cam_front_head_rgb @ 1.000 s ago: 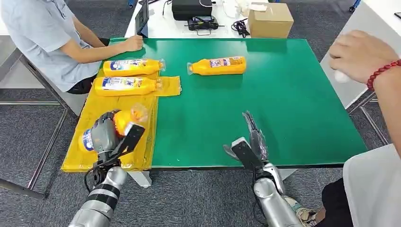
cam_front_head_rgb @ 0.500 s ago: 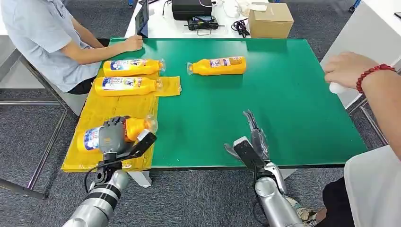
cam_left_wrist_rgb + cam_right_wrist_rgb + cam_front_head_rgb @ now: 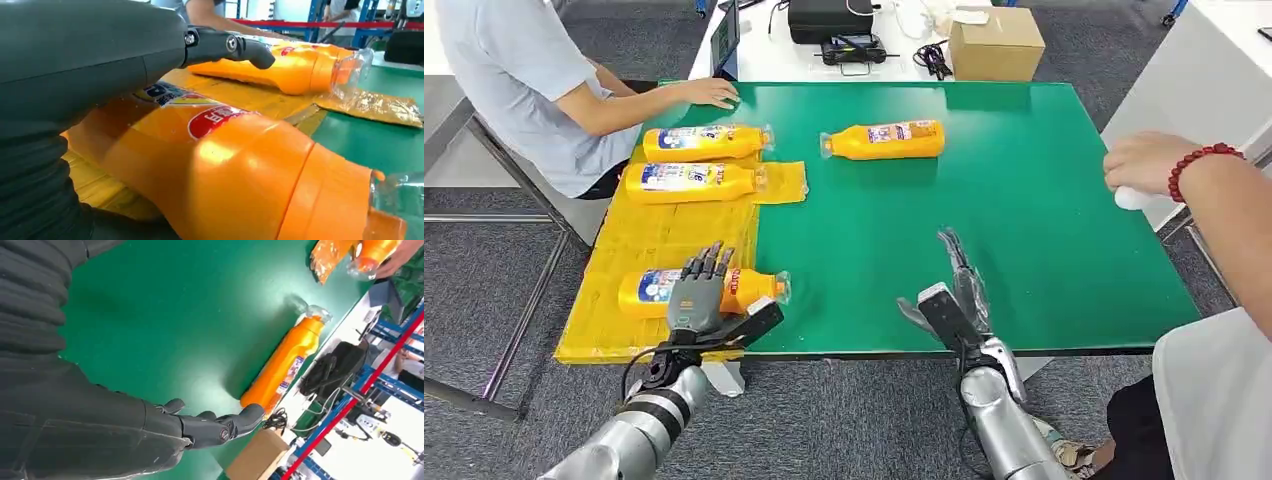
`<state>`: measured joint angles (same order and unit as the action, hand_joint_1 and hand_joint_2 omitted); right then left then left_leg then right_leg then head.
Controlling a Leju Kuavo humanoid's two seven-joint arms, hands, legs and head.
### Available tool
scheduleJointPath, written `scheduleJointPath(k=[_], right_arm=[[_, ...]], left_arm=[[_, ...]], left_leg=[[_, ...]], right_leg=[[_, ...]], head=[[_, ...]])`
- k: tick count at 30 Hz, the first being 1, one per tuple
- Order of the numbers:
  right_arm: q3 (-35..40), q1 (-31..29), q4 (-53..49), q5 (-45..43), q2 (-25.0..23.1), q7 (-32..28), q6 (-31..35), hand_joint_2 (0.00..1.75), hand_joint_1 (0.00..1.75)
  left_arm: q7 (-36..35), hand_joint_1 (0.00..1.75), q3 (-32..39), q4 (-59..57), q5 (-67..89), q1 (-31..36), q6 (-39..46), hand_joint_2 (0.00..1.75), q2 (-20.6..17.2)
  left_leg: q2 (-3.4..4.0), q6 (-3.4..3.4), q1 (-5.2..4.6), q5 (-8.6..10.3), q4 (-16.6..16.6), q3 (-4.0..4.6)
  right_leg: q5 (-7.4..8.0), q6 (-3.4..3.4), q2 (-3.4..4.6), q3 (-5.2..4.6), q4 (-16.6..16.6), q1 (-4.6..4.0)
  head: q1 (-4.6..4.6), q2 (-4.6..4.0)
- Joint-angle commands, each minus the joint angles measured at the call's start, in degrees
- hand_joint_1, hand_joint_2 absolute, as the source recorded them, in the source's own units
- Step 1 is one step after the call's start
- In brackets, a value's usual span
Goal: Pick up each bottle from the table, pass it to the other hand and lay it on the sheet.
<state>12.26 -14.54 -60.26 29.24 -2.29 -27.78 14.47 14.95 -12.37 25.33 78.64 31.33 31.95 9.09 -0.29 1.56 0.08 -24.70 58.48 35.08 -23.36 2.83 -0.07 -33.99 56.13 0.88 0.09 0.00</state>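
An orange bottle (image 3: 649, 290) (image 3: 225, 165) lies flat on the yellow sheet (image 3: 639, 235) near the table's front edge, cap toward the green surface. My left hand (image 3: 699, 298) hovers over its middle with fingers (image 3: 225, 45) stretched out straight above it, not wrapped around it. Two more orange bottles (image 3: 704, 141) (image 3: 689, 180) lie at the sheet's far end. A fourth bottle (image 3: 884, 139) (image 3: 285, 362) lies on the bare green table (image 3: 1024, 200). My right hand (image 3: 959, 290) (image 3: 215, 425) rests open at the front edge, holding nothing.
A seated person at the far left rests a hand (image 3: 709, 92) on the table's corner. Another person's hand (image 3: 1149, 160) with a red bead bracelet is at the right edge. A cardboard box (image 3: 996, 42) and black devices stand on the white table behind.
My left hand has brought the bottle down from a tilted hold, laid it flat on the sheet and spread its fingers. The person's hand at right has dropped lower.
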Motion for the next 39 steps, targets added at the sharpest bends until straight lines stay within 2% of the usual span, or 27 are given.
scheduleJointPath(k=[1,12,16,20,22,23,26,32,39], right_arm=[[-2.2,-3.7,7.6,-0.3,-0.6,-0.9,0.8,1.75,0.0],[-3.0,-3.1,7.0,-0.2,-0.3,-0.8,1.0,1.75,0.0],[-3.8,-2.4,6.4,0.2,-0.1,-0.3,1.3,1.75,0.0],[-3.9,-2.3,6.3,0.2,0.1,-0.3,1.2,1.75,0.0],[-4.3,-1.9,5.6,0.2,0.0,-0.2,1.0,1.75,0.0],[-4.9,-1.1,4.6,0.7,0.2,0.3,1.1,1.75,0.0],[-6.1,-0.4,3.9,1.4,0.4,0.4,0.7,1.75,0.0],[-6.7,-0.1,4.1,2.0,0.4,0.0,0.8,1.75,0.0],[-8.4,2.0,2.8,2.3,0.6,-0.4,1.3,1.75,0.0]], left_arm=[[-1.9,0.0,-5.3,-7.4,0.7,1.3,-3.8,1.75,-2.2],[-1.4,0.0,-6.5,-6.3,0.5,1.5,-8.6,1.75,-1.8],[-3.0,0.0,-8.5,-5.2,1.3,2.7,-14.2,1.75,-1.3],[-3.0,0.0,-8.6,-5.1,1.3,2.8,-14.4,1.75,-1.3],[-3.7,0.0,-9.9,-4.4,1.9,2.9,-16.7,1.75,-1.7],[-4.9,0.0,-11.8,-3.4,2.2,3.2,-21.0,1.75,-1.8],[-4.8,0.0,-16.6,-1.3,1.9,3.7,-26.4,1.75,-3.0],[-3.2,0.0,-19.9,2.2,-1.1,2.9,-26.8,1.75,-4.0],[-3.5,0.0,-27.5,11.6,-5.5,3.3,-31.0,1.75,-7.4]], left_leg=[[0.18,-0.06,0.01,-0.05,-0.1,-0.28],[0.13,-0.07,0.0,-0.01,-0.1,-0.7],[0.06,-0.04,-0.01,-0.01,-0.1,-0.69],[0.04,-0.08,0.01,0.0,-0.1,-0.78],[-0.05,-0.07,-0.01,0.01,-0.1,-0.85],[0.03,-0.1,0.02,0.01,-0.1,-0.83],[-0.13,-0.05,-0.01,0.01,-0.1,-0.85],[-0.07,-0.04,-0.03,-0.01,-0.1,-0.92],[-0.12,-0.04,-0.02,-0.01,-0.1,-0.84]], right_leg=[[0.01,-0.09,0.17,0.22,-0.1,-0.02],[0.02,-0.12,0.12,0.65,-0.1,0.0],[0.01,-0.08,0.06,0.67,-0.1,0.0],[0.01,-0.15,0.03,0.75,-0.1,-0.02],[0.01,-0.12,-0.06,0.84,-0.1,0.01],[0.04,-0.17,0.01,0.82,-0.1,-0.03],[-0.01,-0.09,-0.12,0.86,-0.1,0.02],[0.0,-0.08,-0.06,0.93,-0.1,0.04],[-0.02,-0.08,-0.12,0.85,0.0,0.02]], head=[[0.0,0.0],[0.0,0.0],[0.0,0.0],[-0.02,0.0],[0.0,0.0],[0.0,0.0],[-0.02,0.0],[0.0,0.0],[0.0,0.0]])
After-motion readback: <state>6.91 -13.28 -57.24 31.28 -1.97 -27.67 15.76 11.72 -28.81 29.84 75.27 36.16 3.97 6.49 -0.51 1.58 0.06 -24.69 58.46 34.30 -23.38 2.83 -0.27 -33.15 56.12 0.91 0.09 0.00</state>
